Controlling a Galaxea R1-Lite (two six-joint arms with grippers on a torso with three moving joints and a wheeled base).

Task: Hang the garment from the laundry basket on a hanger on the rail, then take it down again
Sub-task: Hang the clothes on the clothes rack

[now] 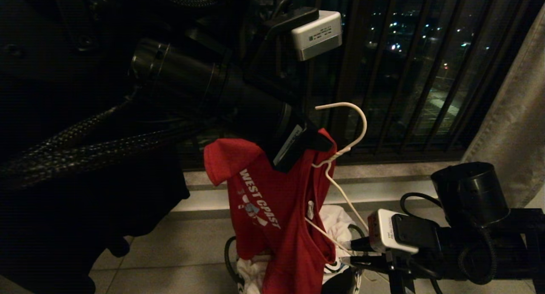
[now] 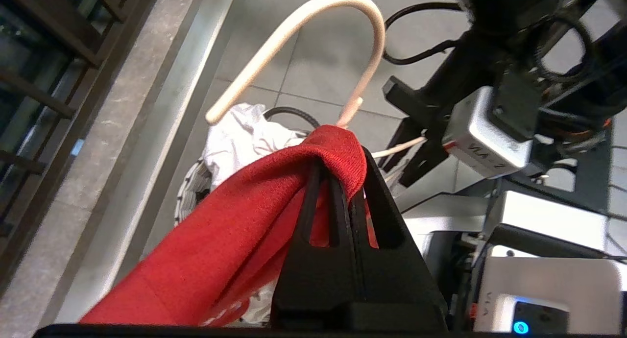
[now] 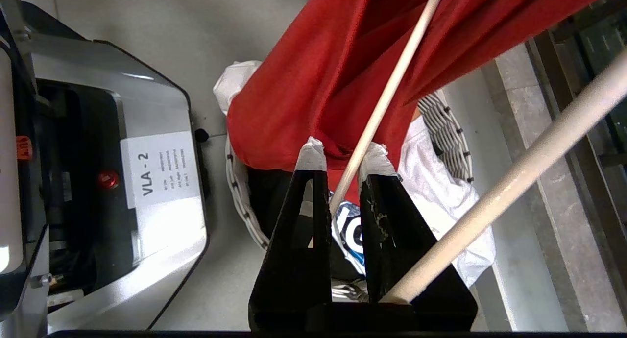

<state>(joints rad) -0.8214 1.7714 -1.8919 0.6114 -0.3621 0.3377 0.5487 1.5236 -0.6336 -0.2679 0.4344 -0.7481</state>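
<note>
Two grips on one assembly, both held up over the laundry basket (image 1: 238, 260). My left gripper (image 1: 317, 142) is clamped shut on a fold of the garment (image 1: 272, 208) at its top edge, close under the twisted neck of the hanger (image 1: 336, 157). My right gripper (image 1: 347, 251) sits lower and to the right, its fingers (image 3: 311, 156) closed on one thin wire arm of the hanger, taped tips either side of the wire.

Key relation: the hanger lies between the two grips. Its long axis runs on a slant, hook high near the left fingers, lower arm dropping down and right into the right fingers. Hook opens toward the left in the head view, curved tip up and away from the shirt. Left is nearer the neck and hook; right is nearer the far shoulder end.

Garment hangs from the left grip, long axis near vertical, hem down into the basket, lettering facing me. One sleeve sticks out to the left. Red cloth appears partly drawn over the wire, though I cannot tell how far the collar is threaded.

White cloth (image 1: 336, 226) lies in the basket beneath. No rail visible in any view; window bars (image 1: 404, 72) behind.

Judgement: dressing step not finished. Next move turns on sliding wire further along its own slant into the shirt.
</note>
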